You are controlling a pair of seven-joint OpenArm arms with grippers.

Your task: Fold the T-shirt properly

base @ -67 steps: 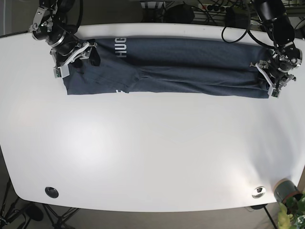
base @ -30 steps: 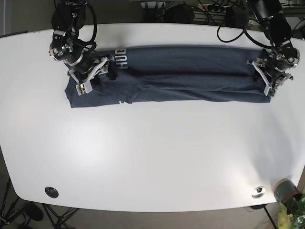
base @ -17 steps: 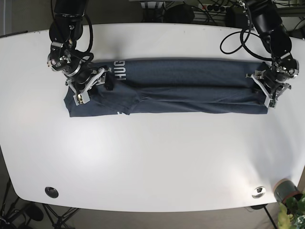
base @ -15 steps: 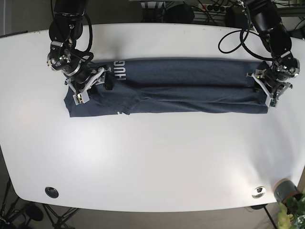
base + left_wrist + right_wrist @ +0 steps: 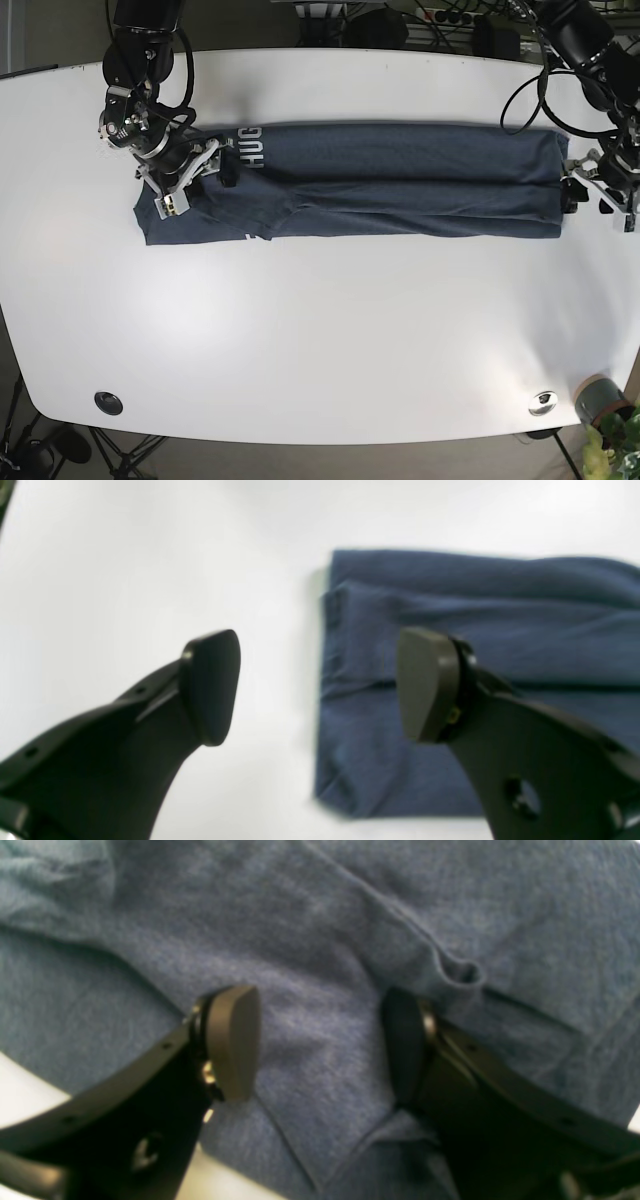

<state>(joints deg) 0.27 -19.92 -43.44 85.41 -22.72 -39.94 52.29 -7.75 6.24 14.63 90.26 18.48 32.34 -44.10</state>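
**Shirt end released, band lies folded on the table**

Farthest from me, the far half of the table (image 5: 320, 350) is bare white. On my side of it the T-shirt (image 5: 400, 180) lies as a long dark band along the near edge, folded lengthwise, its printed end toward the near corner where my right arm works.

My left gripper (image 5: 320, 685) has just let go: half a second ago it sat on the shirt's end, and now it has pulled back off the cloth toward the table's side edge. Its jaws stand wide apart and hold nothing; one tip hangs over bare table, the other above the hem.

My right gripper (image 5: 320, 1040) is still over the printed end, jaws spread, cloth beneath and between them but not pinched.

I judge the lengthwise fold is set. Next comes bringing one end over the other.
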